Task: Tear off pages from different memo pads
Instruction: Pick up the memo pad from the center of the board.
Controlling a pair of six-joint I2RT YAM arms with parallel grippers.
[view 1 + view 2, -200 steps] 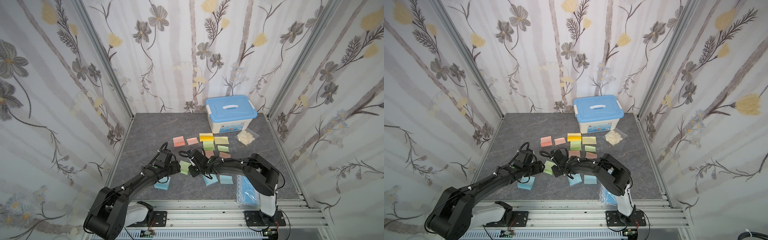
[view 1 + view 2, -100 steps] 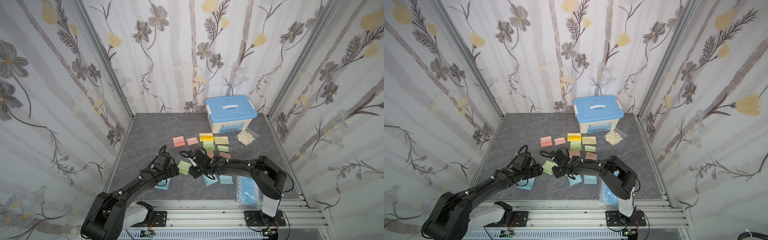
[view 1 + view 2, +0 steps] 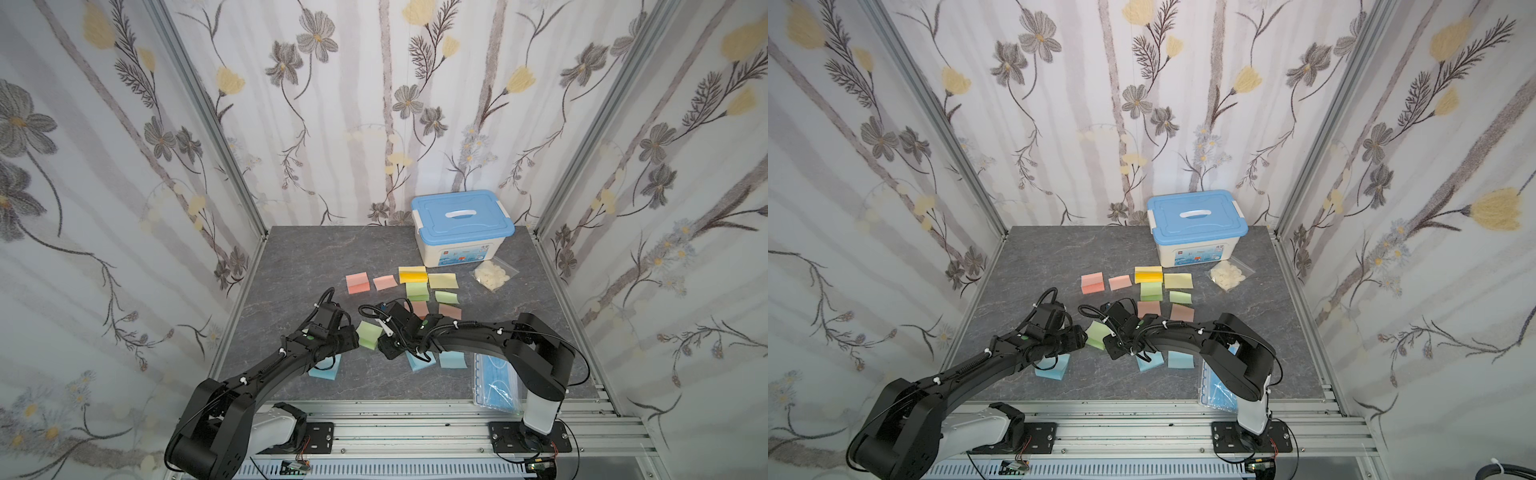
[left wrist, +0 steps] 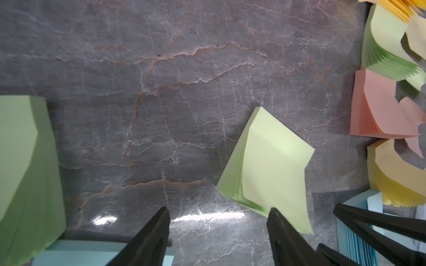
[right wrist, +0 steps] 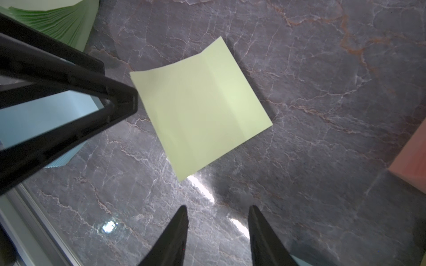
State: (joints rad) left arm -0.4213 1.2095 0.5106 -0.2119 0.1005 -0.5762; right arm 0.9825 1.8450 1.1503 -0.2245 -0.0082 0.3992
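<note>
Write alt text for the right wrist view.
A pale green memo pad lies on the grey marbled table ahead of the right gripper, whose jaws stand open and empty. The left gripper sits at the pad's corner, over a blue pad.

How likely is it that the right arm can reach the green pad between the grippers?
Likely yes. The green pad lies just ahead of the right gripper, whose jaws stand open, with only bare table between. The left gripper is at the pad's other side, off that path.
</note>
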